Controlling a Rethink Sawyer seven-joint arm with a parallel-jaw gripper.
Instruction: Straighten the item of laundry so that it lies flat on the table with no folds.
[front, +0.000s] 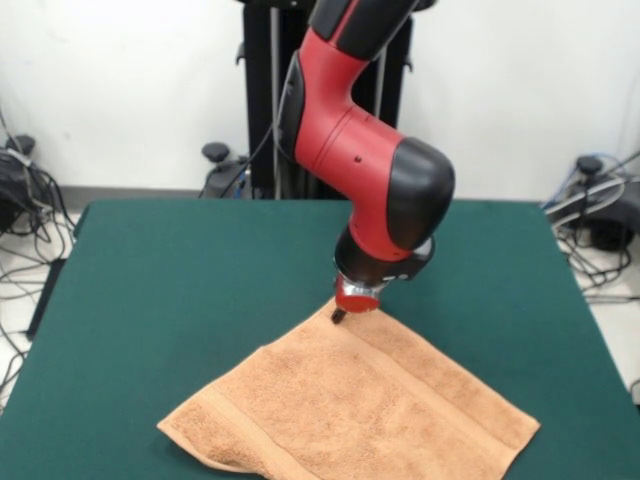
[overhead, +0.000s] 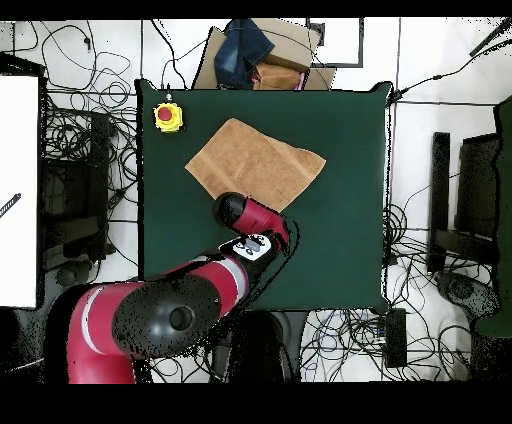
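While my arm leans in from the far side, the peach terry towel (front: 350, 405) lies spread as a skewed rectangle on the green felt table (front: 170, 270), near its front edge, band stripes showing. My gripper (front: 340, 314) touches the towel's far corner; I cannot tell how wide it stands.

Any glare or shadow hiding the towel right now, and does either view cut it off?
Front view: even light, no glare; the towel runs off the bottom edge, with a soft shadow under the gripper at its far corner. Overhead view: the towel shows whole except the corner the arm covers; the gripper is hidden there.
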